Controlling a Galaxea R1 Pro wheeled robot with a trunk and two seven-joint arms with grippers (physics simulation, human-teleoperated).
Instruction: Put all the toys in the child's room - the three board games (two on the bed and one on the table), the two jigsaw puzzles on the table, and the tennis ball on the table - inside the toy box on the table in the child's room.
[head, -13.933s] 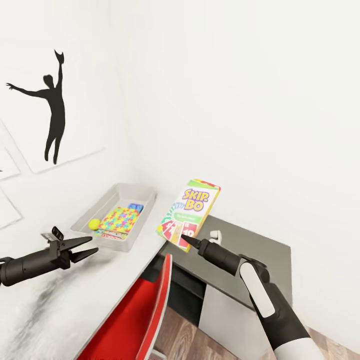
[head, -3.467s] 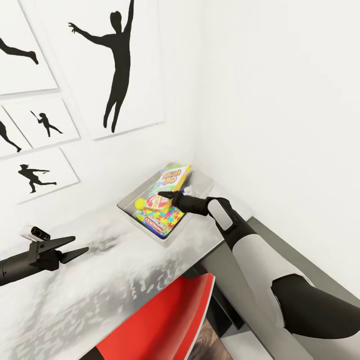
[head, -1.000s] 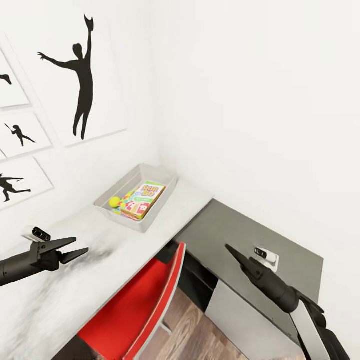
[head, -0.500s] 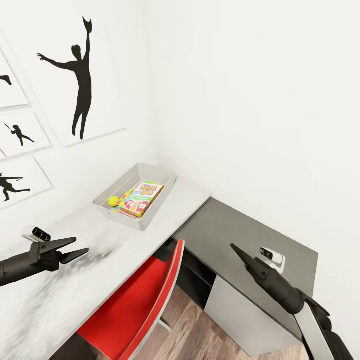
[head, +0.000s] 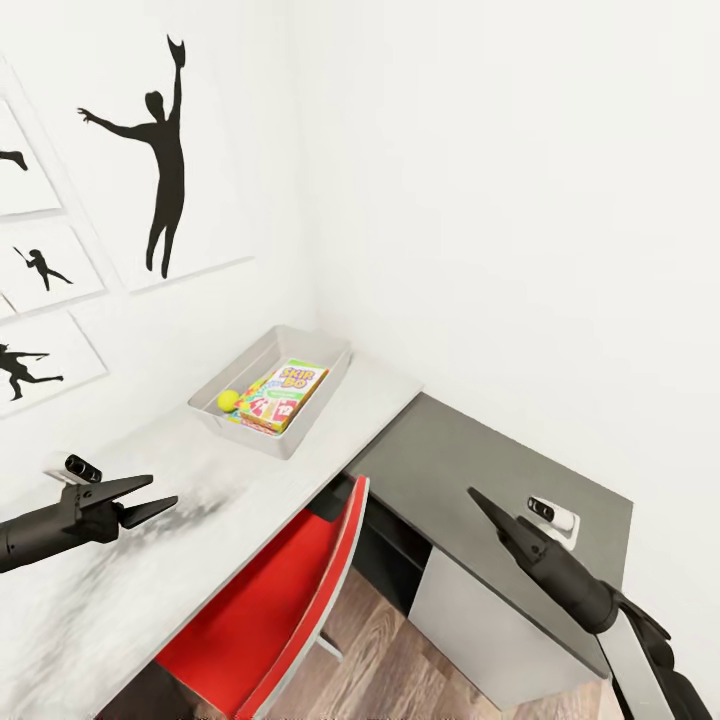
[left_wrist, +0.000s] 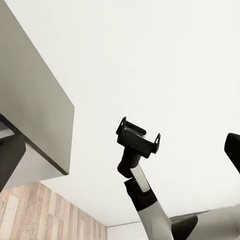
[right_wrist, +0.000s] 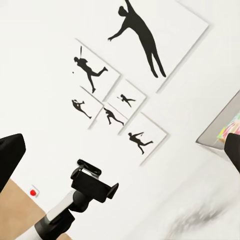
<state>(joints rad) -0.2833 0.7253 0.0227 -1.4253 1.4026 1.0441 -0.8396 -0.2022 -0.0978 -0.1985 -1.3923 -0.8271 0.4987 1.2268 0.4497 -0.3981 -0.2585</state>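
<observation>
Head view showed the shallow grey plastic toy box (head: 325, 362) at the far end of the pale marbled table (head: 150, 540), against the corner of the white walls. Inside it lay the bright Skip-Bo board game box (head: 282, 392) on top, with the small yellow-green tennis ball (head: 228, 401) just beside it near the box's left wall.

The risk I judged from there: my right gripper (head: 486, 509) hung over the dark grey cabinet top (head: 480, 455), well apart from the toy box, and the red chair (head: 290, 610) stood between my arms under the table edge. A careless turn of the base could swing an arm into the chair back or the cabinet. More toys may also be outstanding; what lay under the Skip-Bo box I could not tell.

My left gripper (head: 160, 497) hovered over the table with its jaws spread, holding nothing. My right jaws looked drawn close to a point in the head view, pinching nothing, though my right wrist view showed the dark fingertips (right_wrist: 10, 155) at opposite edges, so I could not tell their gap for certain.
</observation>
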